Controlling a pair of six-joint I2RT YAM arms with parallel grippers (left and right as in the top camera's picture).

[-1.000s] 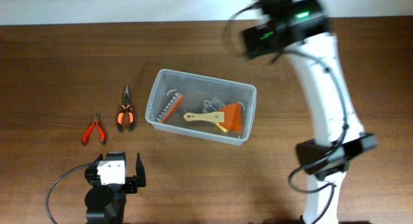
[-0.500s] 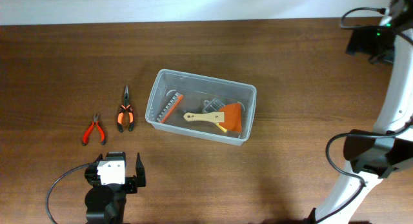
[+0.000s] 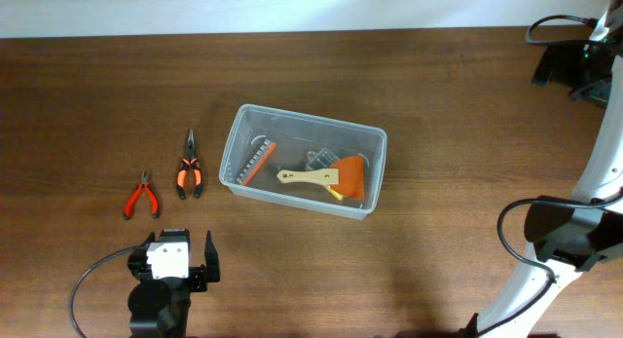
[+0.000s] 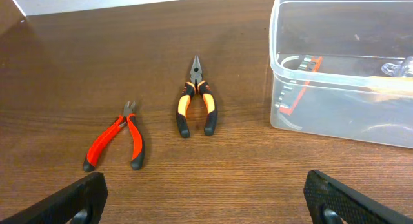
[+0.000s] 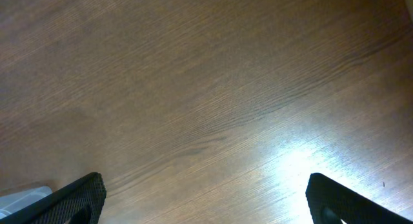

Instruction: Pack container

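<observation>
The container (image 3: 310, 120) is seen in the middle of the table (image 3: 88, 85), with a scraper (image 3: 336, 178) and other tools already inside. Outside it, red pliers (image 3: 142, 197) and orange pliers (image 3: 190, 169) are yet to be packed. The left pincer (image 4: 203, 188) and right pincer (image 5: 206, 192) are held wide apart, empty.

Even, sharp; glare on table (image 5: 303, 162)

The overhead view looks straight down on the whole worktop (image 3: 97, 85). The left wrist view sits low at the near edge, facing away, and shares the red pliers (image 4: 115, 143), orange pliers (image 4: 197, 108) and bin (image 4: 322, 117) end. The right wrist view looks closely down on wood.
</observation>
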